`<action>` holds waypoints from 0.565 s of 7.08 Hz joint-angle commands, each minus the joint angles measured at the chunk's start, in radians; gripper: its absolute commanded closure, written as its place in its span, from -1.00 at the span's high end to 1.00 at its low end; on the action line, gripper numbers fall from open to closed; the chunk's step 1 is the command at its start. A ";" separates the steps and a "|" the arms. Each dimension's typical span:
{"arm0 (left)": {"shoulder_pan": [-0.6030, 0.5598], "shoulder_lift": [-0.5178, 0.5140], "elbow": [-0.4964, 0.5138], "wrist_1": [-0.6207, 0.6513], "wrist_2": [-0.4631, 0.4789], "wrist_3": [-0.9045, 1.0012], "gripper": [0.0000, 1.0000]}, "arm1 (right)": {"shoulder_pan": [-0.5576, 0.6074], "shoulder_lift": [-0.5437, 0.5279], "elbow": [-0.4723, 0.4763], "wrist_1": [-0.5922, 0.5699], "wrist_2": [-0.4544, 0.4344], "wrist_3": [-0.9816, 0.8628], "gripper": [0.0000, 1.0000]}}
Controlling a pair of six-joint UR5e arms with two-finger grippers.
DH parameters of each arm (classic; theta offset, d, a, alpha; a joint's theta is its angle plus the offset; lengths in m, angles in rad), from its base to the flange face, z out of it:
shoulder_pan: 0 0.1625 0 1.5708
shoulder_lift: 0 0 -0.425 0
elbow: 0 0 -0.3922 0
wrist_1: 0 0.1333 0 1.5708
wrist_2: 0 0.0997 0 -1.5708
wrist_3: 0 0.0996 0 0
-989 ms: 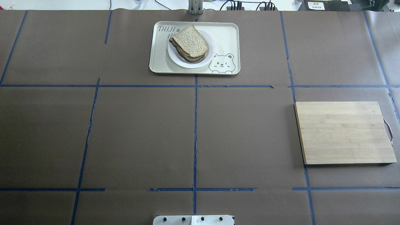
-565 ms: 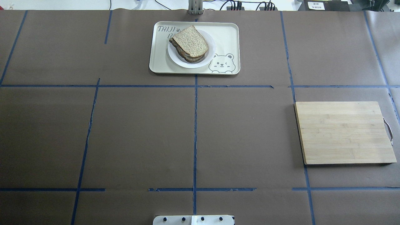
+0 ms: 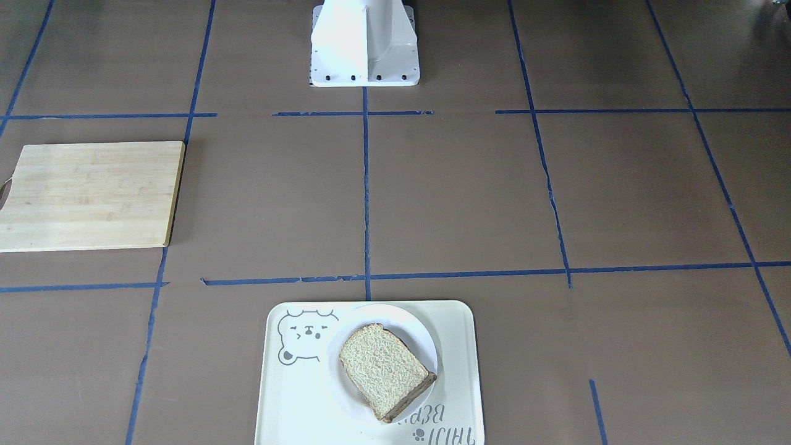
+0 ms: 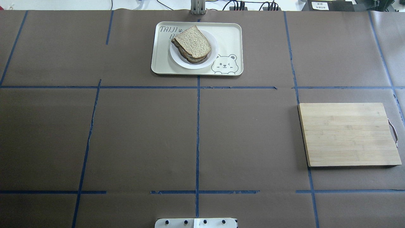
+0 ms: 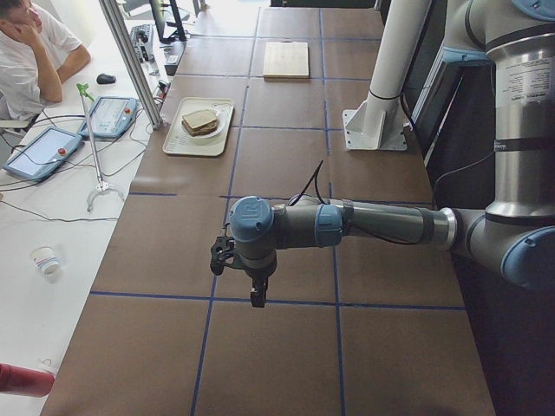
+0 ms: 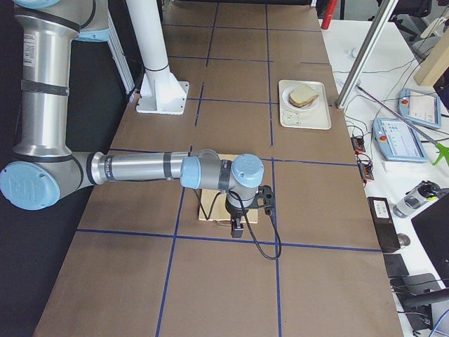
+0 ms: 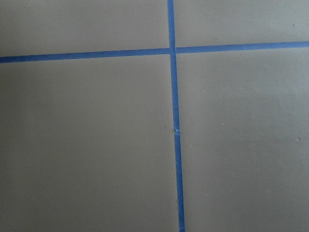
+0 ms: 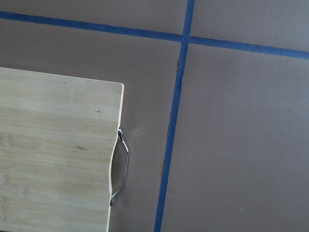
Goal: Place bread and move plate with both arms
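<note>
**A:** The left claw and the right claw each appear only in a side view, so whether they are released or clenched cannot be told. No load is visible on either.

**B:** And the bread?

**A:** It tops a stack on the plate, which sits on the bear tray at the far middle edge of the desk, across from the robot. In the overhead view its long axis runs diagonally, flat end far-left and rounded end near-right.

**B:** Which claw is nearer?

**A:** Neither, plainly. The left claw hangs over bare desk at the left end, and the right claw hangs by the cutting board at the right end. The bread lies forward and inward of both.

**B:** What differs between views?

**A:** The overhead and front views show the stack but neither claw, while the side views show both. The overhead, front and right wrist views show the board's metal handle. Placement looks done.
</note>
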 commanded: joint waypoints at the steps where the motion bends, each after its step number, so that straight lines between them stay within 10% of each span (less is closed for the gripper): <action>1: 0.000 0.003 0.000 0.000 -0.004 0.000 1.00 | -0.001 -0.006 0.002 0.001 0.006 0.004 0.99; 4: 0.002 0.001 0.000 -0.002 -0.006 0.001 1.00 | 0.001 -0.017 0.002 0.001 0.001 0.004 0.99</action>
